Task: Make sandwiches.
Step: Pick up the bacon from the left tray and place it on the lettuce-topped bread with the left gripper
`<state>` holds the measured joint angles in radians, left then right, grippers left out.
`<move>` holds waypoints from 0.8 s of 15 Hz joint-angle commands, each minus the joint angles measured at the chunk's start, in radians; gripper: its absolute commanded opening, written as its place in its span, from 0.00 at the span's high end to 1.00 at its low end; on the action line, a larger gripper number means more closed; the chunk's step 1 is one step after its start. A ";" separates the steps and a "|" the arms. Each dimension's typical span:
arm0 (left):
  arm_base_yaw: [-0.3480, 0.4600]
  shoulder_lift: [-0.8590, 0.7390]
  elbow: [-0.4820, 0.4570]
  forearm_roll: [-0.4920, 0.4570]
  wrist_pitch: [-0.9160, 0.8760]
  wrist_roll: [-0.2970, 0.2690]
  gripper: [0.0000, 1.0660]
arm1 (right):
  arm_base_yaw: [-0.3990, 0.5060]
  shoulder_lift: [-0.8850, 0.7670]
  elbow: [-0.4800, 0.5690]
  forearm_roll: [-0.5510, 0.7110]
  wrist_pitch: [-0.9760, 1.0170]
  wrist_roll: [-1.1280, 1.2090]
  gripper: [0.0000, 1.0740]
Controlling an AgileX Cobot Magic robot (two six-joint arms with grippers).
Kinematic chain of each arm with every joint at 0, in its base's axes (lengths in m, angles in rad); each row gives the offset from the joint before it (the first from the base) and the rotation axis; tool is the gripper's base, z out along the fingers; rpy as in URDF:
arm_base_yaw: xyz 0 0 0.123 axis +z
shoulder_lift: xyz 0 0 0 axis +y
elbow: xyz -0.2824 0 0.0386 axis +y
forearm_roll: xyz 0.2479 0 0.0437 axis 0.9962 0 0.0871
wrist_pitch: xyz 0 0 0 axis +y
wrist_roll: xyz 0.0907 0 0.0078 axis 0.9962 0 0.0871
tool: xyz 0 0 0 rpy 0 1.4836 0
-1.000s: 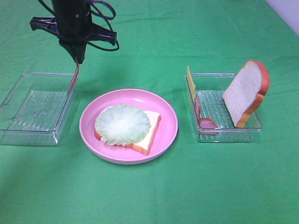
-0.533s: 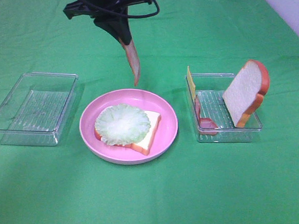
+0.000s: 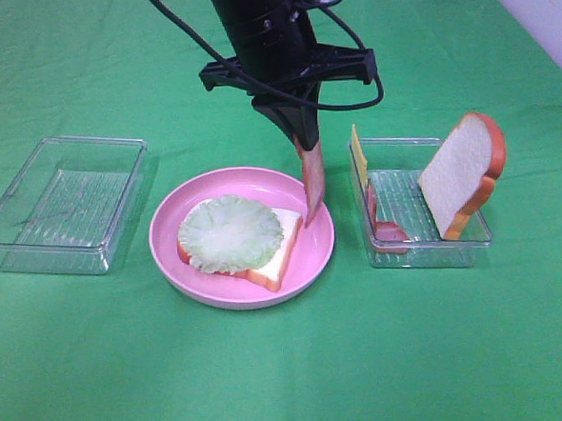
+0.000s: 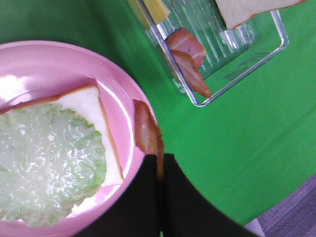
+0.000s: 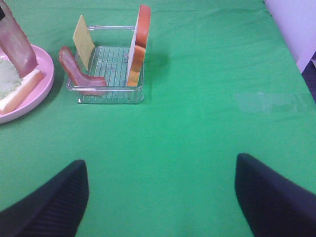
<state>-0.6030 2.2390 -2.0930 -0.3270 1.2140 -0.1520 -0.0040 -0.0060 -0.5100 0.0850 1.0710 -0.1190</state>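
Taking the high camera's view as the clock face, the left hand is now hanging over the pink plate in the middle of the table. It has swung across from the empty clear tray at the plate's 9 o'clock, where it was a second ago. It is pinching a bacon strip tight between its closed fingers, and the strip is dangling down with its lower end arriving at about the plate's 3 o'clock. That end is hanging just to the right of the bread slice and beside the lettuce leaf rather than above it; whether the tip is touching the plate cannot be told. The carry is suggesting that the bacon layer comes next, and the strip is probably needing to drift back towards 9 o'clock before release so that it lands on the leaf. The half-built sandwich is lying flat on the plate: white bread with an orange-brown crust, topped by a round, pale green, frilly leaf. The held strip is showing pink-red and thin. At the plate's 3 o'clock the second clear tray is holding the remaining parts: a yellow cheese slice standing on edge, a spare bacon piece and an upright bread slice leaning on the tray. The right hand is waiting with fingers spread wide and empty over bare green table, well apart from that tray.
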 commanded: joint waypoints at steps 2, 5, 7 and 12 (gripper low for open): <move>-0.005 0.006 0.063 0.151 0.071 -0.088 1.00 | -0.002 -0.014 0.005 -0.001 -0.010 -0.014 0.28; -0.005 0.006 0.117 0.186 0.071 -0.087 1.00 | -0.002 -0.014 0.005 -0.001 -0.010 -0.014 0.28; -0.005 0.006 0.126 0.187 0.071 -0.086 1.00 | -0.002 -0.014 0.005 -0.001 -0.010 -0.014 0.28; -0.005 0.005 0.126 0.327 0.072 -0.190 1.00 | -0.002 -0.014 0.005 -0.001 -0.010 -0.014 0.28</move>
<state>-0.6040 2.2420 -1.9750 0.0000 1.2190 -0.3270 -0.0040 -0.0060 -0.5100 0.0850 1.0710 -0.1190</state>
